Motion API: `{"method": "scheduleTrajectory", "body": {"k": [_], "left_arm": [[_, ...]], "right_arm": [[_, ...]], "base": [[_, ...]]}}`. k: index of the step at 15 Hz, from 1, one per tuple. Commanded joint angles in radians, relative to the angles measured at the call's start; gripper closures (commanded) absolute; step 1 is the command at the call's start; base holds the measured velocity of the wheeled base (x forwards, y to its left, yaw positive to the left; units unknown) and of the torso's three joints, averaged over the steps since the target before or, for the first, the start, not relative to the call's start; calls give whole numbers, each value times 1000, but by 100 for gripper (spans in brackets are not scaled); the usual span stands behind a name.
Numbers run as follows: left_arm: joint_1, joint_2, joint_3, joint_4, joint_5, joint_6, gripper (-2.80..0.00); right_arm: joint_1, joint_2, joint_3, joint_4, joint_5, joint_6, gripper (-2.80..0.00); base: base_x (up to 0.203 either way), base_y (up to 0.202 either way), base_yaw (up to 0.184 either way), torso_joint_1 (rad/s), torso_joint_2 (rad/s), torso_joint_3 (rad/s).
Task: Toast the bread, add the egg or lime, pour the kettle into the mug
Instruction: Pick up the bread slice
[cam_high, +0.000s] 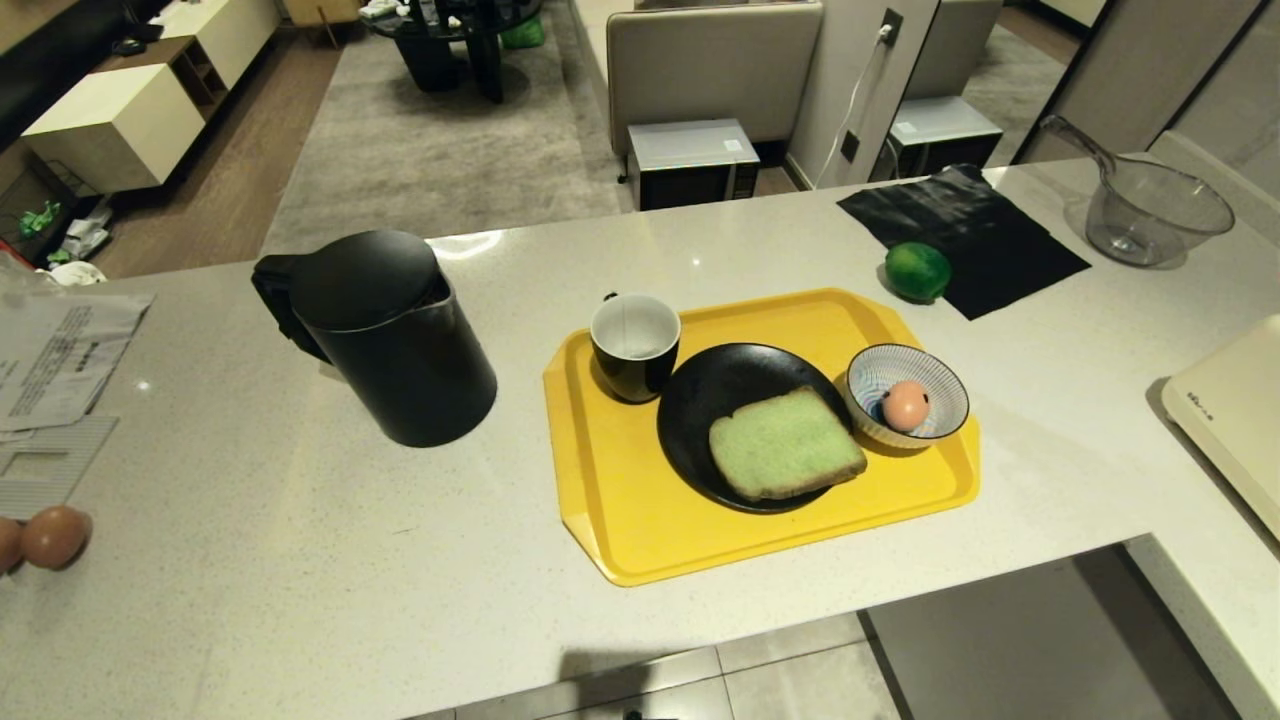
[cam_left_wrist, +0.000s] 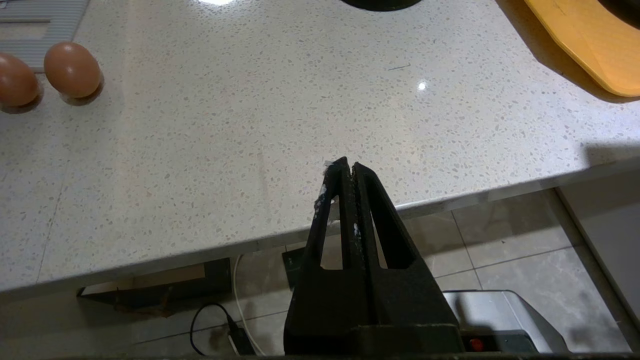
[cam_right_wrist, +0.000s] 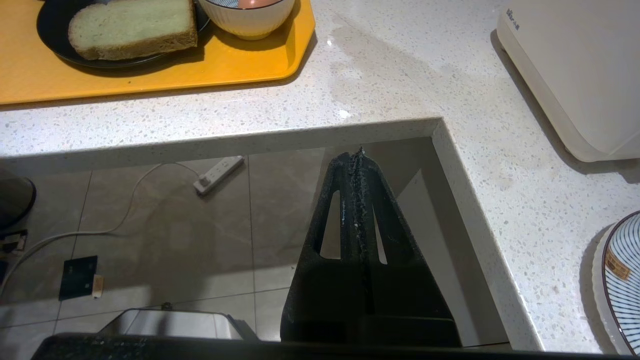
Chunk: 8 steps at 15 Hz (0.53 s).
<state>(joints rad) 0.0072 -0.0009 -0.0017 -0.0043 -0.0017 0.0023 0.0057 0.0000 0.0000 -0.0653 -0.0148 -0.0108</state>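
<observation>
- On the counter, middle of the scene, sits a yellow tray holding three things.
- Far left on the tray stands the mug, upright, white inside showing.
- Just right of the mug is a black plate, and the bread lies flat on its near right part.
- At the tray's right side a striped bowl touches the plate's edge, with a pinkish egg inside it.
- Left of the tray, apart from it, stands the kettle, lid down, handle toward the far left.
- Beyond the tray's far right corner the lime rests at the near left edge of a black cloth.
- Farther right sits a clear jug; a cream appliance lies at the right edge.
- At the near left edge two brown eggs sit side by side, near some papers.
- Neither arm shows from the head camera.
- From its own wrist camera, the left gripper hangs over the counter's near edge, left of the tray, jaws pressed together on nothing.
- Likewise the right gripper hangs over the floor gap at the counter's inner corner, near and right of the tray, jaws pressed together and empty.
- A striped dish peeks in on the counter's right wing.
</observation>
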Motion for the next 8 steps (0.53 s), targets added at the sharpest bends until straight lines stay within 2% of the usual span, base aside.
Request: {"method": "scheduleTrajectory", "body": {"k": [1,8], "left_arm": [[0,-1,0,0,0,1,0],[0,-1,0,0,0,1,0]], "right_arm": [[0,2,26,-1,-2,2,0],[0,2,25,1,-7,8,0]], "base": [[0,0,0,0,0,0],[0,0,0,0,0,0]]}}
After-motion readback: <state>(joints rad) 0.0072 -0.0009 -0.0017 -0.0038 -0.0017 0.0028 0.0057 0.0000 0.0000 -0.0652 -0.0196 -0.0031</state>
